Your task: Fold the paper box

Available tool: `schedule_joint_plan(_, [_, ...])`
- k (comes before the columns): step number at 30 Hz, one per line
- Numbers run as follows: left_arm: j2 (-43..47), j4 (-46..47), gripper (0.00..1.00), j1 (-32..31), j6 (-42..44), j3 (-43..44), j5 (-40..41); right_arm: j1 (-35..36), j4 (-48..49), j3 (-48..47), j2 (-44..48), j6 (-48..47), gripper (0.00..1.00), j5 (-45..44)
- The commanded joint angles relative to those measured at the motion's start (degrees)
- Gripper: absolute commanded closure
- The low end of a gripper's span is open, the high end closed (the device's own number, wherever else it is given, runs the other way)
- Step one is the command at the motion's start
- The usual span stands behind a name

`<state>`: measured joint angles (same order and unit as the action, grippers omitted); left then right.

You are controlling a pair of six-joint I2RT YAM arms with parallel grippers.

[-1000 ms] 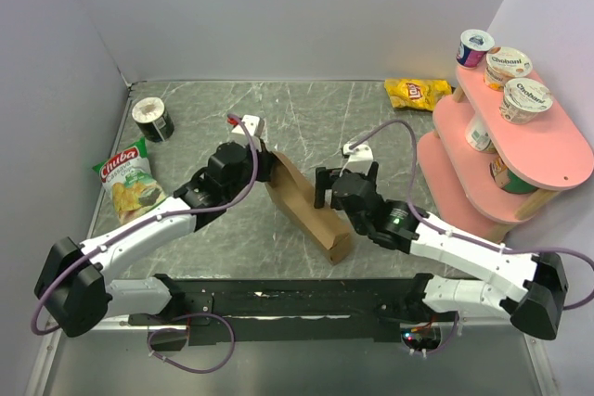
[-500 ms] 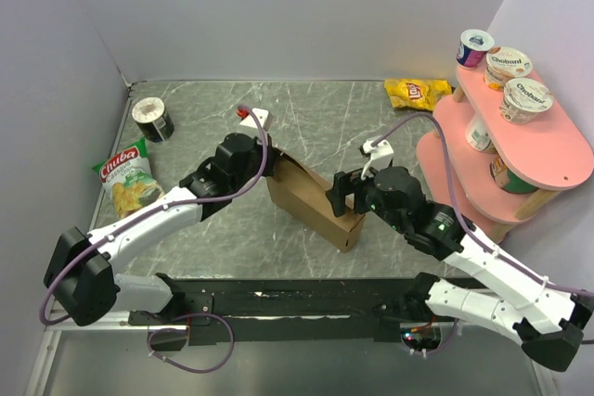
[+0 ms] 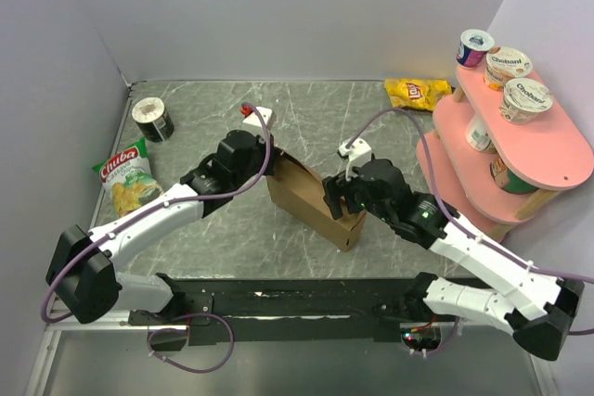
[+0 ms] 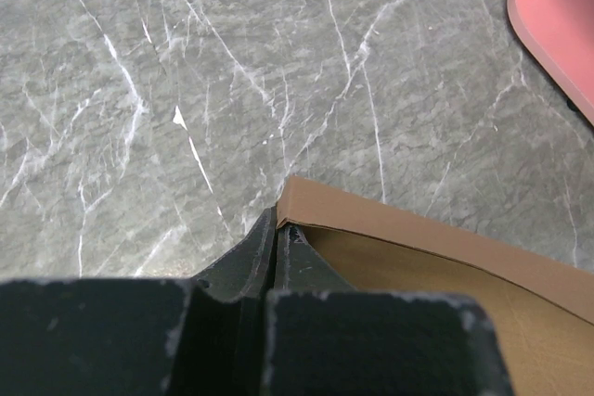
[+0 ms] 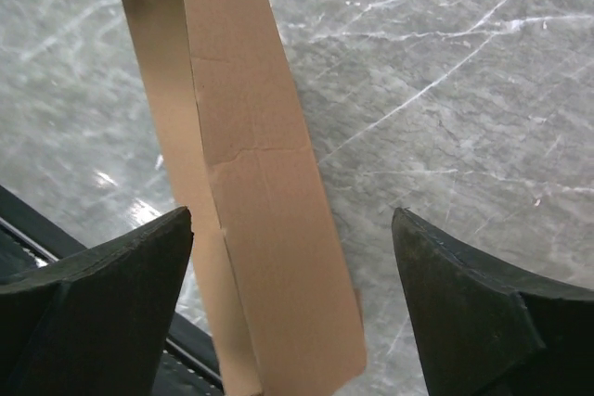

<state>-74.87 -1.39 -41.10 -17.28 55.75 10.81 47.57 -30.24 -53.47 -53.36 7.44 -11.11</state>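
The paper box (image 3: 306,194) is plain brown cardboard, held partly opened in the air above the middle of the table. My left gripper (image 3: 270,160) is shut on its far left corner. In the left wrist view the fingers (image 4: 264,252) pinch the folded edge of the box (image 4: 436,252). My right gripper (image 3: 338,198) hangs open over the box's near right end. In the right wrist view a long brown panel of the box (image 5: 251,155) runs between and below the wide-apart jaws of the right gripper (image 5: 292,220), and neither finger touches it.
A green chips bag (image 3: 129,179) and a black can (image 3: 153,120) lie at the left. A yellow snack bag (image 3: 418,92) sits at the back right. A pink three-tier shelf (image 3: 548,150) with yogurt cups (image 3: 527,99) fills the right side. Walls close in the table.
My right arm has turned while its open gripper stays over the box's right end. The box has spread from a narrow strip into a wider shape. The left gripper keeps its hold.
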Motion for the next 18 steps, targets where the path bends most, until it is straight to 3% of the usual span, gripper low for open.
schedule_joint_plan(1, [-3.0,-13.03,0.99,-0.03,1.63,-0.55,-1.58,-0.81,3.08,-3.56,-3.75,-2.78,0.16,0.39])
schedule_joint_plan(9, [-3.53,-13.03,0.95,-0.03,2.16,0.59,-1.32,-1.87,2.56,-5.85,-6.93,-2.61,0.52,-0.4])
schedule_joint_plan(12, [-3.62,-13.29,0.76,-0.03,2.51,2.26,-0.79,-3.1,1.94,-5.94,-7.54,-2.43,0.62,0.56])
schedule_joint_plan(13, [-3.53,-13.46,0.63,-0.03,2.69,3.13,-0.79,-3.53,1.94,-5.59,-7.54,-2.35,0.64,1.09])
schedule_joint_plan(15, [-3.27,-13.73,0.59,-0.03,2.95,4.1,-1.14,-4.94,2.11,-5.33,-7.63,-2.52,0.67,2.41])
schedule_joint_plan(18, [-2.48,-15.04,0.35,-0.03,3.22,5.86,-0.97,-6.34,2.64,-4.62,-7.54,-2.96,0.68,3.73])
